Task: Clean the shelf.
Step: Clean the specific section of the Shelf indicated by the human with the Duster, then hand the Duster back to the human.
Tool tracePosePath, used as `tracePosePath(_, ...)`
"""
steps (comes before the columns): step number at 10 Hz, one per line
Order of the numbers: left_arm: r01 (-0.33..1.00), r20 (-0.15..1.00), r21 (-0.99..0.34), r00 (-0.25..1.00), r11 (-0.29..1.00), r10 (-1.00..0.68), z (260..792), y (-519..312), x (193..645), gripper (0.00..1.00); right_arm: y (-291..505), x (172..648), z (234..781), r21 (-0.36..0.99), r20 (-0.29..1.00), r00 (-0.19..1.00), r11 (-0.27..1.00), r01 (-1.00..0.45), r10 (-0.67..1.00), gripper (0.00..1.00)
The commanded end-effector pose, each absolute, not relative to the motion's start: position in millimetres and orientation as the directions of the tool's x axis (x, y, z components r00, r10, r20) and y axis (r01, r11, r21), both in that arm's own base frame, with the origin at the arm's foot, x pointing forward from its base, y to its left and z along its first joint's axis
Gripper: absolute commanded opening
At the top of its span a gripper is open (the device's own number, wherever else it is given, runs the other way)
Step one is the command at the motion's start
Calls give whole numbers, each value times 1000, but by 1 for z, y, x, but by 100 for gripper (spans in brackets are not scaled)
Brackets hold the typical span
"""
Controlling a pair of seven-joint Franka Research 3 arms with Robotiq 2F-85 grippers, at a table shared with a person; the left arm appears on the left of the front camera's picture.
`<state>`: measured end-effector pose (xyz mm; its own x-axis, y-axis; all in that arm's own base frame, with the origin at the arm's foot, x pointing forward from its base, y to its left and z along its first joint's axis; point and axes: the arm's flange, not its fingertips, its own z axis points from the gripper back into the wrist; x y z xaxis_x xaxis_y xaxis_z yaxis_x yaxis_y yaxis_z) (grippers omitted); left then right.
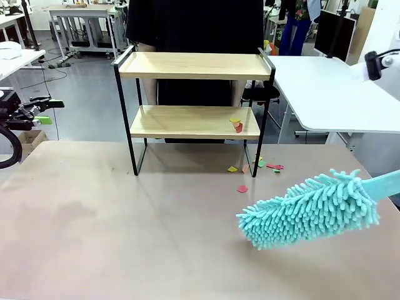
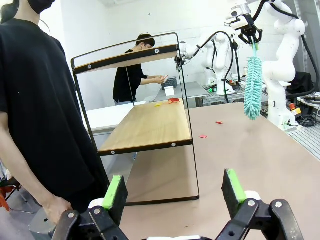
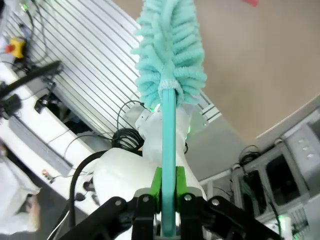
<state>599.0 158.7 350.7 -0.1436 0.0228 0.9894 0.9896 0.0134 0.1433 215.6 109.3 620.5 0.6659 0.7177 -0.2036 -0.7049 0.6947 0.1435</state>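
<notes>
So the shelf (image 1: 195, 94) was standing at the far side of the brown table (image 1: 112, 225), with a person in a black top (image 1: 194, 25) right behind it. The front view showed the top board bare and a few little coloured paper scraps (image 1: 236, 124) sitting at the right end of the lower board. More scraps (image 1: 256, 167) were lying on the table near the shelf's right legs, red, yellow and green ones.

The teal fluffy duster (image 1: 309, 209) was hanging over the right part of the table in the front view, head pointing left, handle running off the right edge. You couldn't see what held it from there. The right wrist view sorted that out: the right gripper (image 3: 168, 192) had its green pads pinched tight on the duster's flat teal handle, with the fluffy head (image 3: 170, 50) sticking out ahead of it.

The left wrist view gave the side angle: the left gripper (image 2: 175, 192) was spread wide with nothing between its fingers, well above table height off the table's left edge, looking along the shelf's lower board. It also caught the duster dangling head-down from the far arm, apart from the shelf. The person's hand (image 2: 55, 207) hung just beside the shelf frame.
</notes>
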Motion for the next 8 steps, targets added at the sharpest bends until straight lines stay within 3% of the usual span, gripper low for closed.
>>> tracePosePath(1, 988, 988, 155, -155, 7, 18, 353, 159, 598, 100, 116, 214, 628, 143, -188, 663, 688, -712, 725, 13)
tracePosePath(8, 988, 988, 155, -155, 7, 18, 353, 159, 598, 100, 116, 214, 628, 143, -188, 663, 688, -712, 725, 13)
